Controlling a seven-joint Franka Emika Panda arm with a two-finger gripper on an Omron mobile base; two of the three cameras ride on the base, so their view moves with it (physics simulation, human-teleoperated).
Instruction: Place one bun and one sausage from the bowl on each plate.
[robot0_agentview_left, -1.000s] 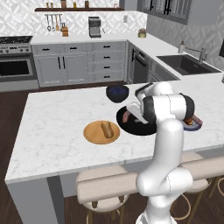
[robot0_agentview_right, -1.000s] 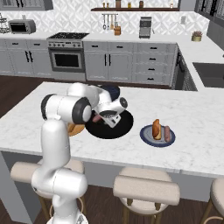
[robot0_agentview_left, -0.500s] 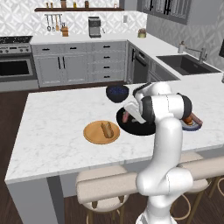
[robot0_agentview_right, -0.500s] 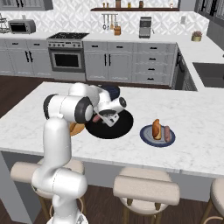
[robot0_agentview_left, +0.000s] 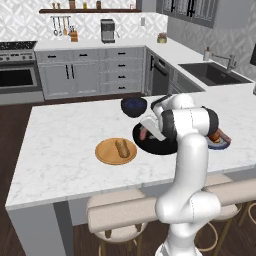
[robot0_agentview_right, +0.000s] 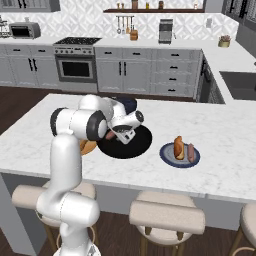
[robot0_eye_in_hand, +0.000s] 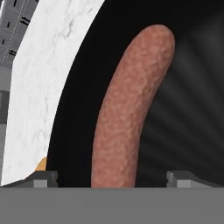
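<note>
With the open claw (robot0_eye_in_hand: 112, 177) straddling the sausage (robot0_eye_in_hand: 131, 109) near the left rim of the bowl (robot0_eye_in_hand: 78, 100), an off-centre closure could roll it away.

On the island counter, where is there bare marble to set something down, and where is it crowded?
Free: the wide marble left of the wooden plate, and the stretch right of the blue-grey plate. Crowded: the middle, where the black bowl, the dark blue bowl and the open gripper, low over the sausage, sit close together.
</note>
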